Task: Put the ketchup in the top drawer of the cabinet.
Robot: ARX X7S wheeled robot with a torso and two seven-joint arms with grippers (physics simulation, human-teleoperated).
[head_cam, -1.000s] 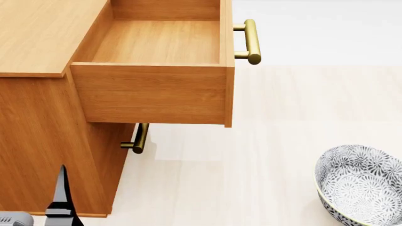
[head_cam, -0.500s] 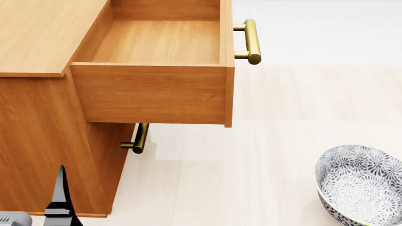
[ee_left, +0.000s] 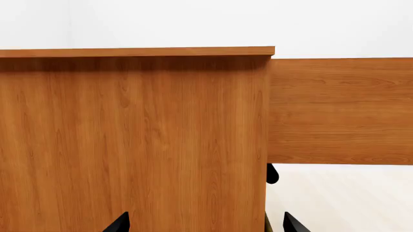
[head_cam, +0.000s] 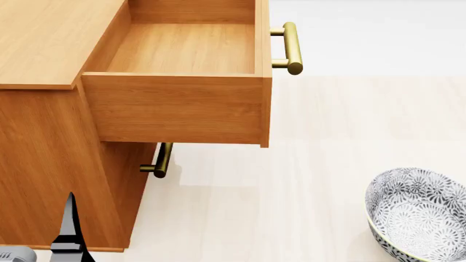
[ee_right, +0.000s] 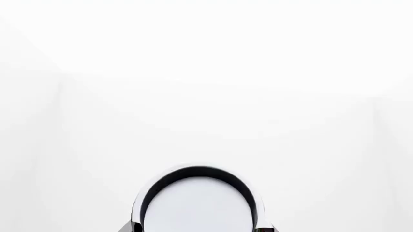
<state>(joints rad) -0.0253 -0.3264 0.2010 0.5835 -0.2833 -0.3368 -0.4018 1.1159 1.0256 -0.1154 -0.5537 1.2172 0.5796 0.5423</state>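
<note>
Orange-brown wood cabinet (head_cam: 43, 142) serves as reference. Its top drawer (head_cam: 182, 49) is pulled fully out, interior bare, brass handle (head_cam: 291, 48) on the front. Ketchup is visible between the right gripper's fingers. Patterned bowl (head_cam: 418, 213) sits on the table well apart from the cabinet. Left gripper (ee_left: 203, 224) faces the cabinet side, fingertips spread apart, holding nothing. Right gripper state: cannot tell.
</note>
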